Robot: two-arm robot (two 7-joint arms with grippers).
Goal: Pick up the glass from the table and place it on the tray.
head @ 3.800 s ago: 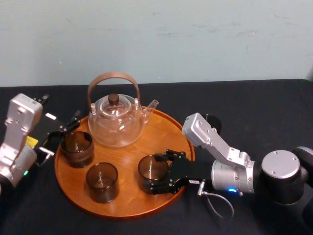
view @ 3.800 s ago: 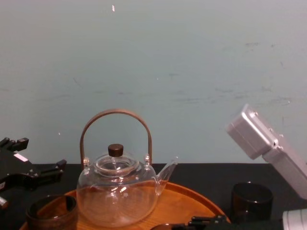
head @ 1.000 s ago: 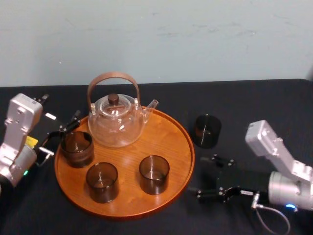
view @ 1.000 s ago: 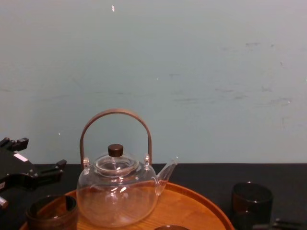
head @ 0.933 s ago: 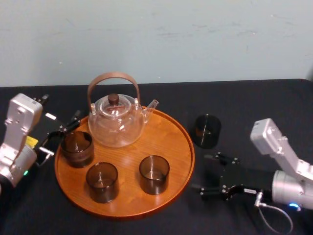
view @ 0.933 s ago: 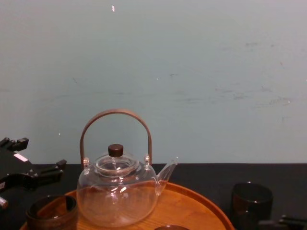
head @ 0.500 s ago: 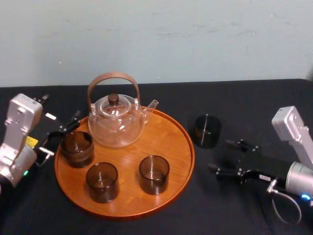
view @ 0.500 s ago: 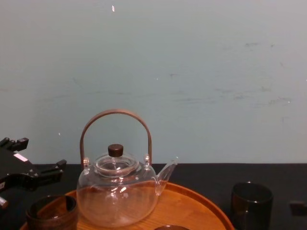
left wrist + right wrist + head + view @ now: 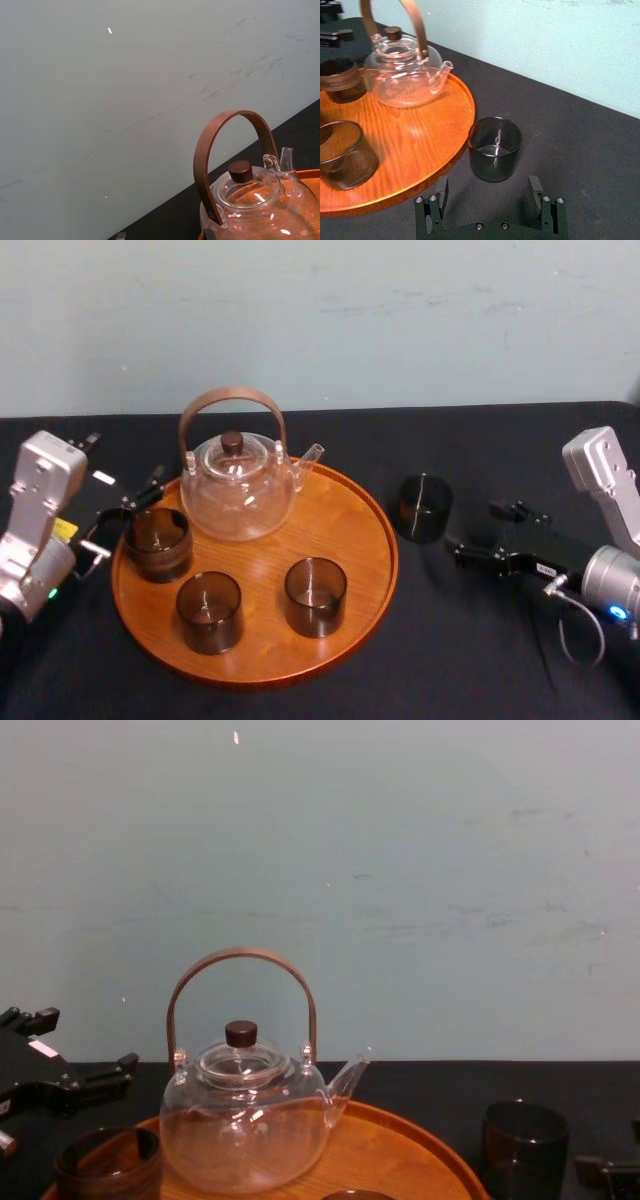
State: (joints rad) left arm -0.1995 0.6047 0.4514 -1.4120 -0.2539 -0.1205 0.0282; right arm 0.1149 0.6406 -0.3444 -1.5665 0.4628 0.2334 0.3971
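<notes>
A dark smoky glass [image 9: 424,507] stands upright on the black table [image 9: 450,670], just right of the round wooden tray [image 9: 384,570]. My right gripper [image 9: 478,530] is open, low over the table to the glass's right, a short gap away. In the right wrist view its two fingers [image 9: 435,205] point at the glass [image 9: 495,148], which sits ahead of the gap, beside the tray rim [image 9: 465,105]. My left gripper [image 9: 122,512] is parked open at the tray's left edge.
On the tray stand a clear glass teapot [image 9: 238,485] with a brown hoop handle and three dark glasses [image 9: 157,543], [image 9: 209,611], [image 9: 315,595]. The chest view shows the teapot [image 9: 243,1120] and the table glass [image 9: 524,1145]. A pale wall lies behind.
My right gripper left the front-right glass standing on the tray, drew back to the right and swung toward the far side, facing the glass on the table. The left arm stayed still.
</notes>
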